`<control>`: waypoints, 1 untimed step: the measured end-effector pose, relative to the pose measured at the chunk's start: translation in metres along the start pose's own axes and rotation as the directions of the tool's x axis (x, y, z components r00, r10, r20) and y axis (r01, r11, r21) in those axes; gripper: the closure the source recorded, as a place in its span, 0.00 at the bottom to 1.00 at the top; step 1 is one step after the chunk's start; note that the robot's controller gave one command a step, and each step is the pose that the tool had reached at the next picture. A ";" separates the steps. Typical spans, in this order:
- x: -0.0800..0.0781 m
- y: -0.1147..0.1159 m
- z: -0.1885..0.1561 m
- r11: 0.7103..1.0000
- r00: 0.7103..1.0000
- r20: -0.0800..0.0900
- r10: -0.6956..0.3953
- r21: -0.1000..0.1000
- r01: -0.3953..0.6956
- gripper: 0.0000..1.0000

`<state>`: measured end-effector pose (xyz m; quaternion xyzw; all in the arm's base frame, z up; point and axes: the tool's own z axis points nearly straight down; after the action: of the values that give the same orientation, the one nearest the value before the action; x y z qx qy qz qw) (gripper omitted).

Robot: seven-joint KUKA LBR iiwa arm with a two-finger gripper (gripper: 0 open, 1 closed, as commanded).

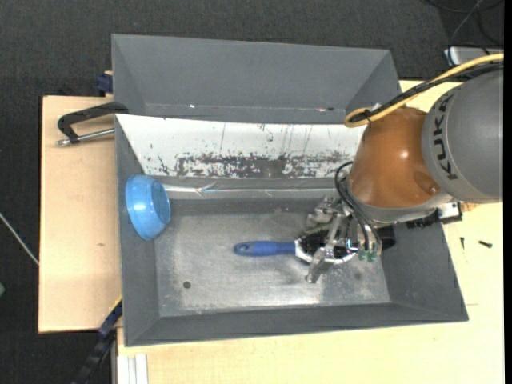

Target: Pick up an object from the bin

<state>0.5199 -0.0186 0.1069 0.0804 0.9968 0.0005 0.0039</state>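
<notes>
A tool with a blue handle (264,249) lies flat on the bin floor, its handle pointing left and its pale head end at the right. My gripper (322,261) is down at that head end, at the right of the floor. One finger (314,274) reaches toward the front just beyond the tool's head. The wrist hides how the fingers stand around the tool.
A light blue bowl (147,206) leans on its side against the bin's left wall. The arm's orange cover hangs over the right part of the bin. A small dark spot (186,286) marks the floor at the front left.
</notes>
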 end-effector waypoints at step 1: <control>-0.016 0.011 0.007 0.908 0.908 -0.003 0.420 0.001 -0.420 0.00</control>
<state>0.5371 -0.0100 0.1002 0.2928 0.9562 0.0013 0.0023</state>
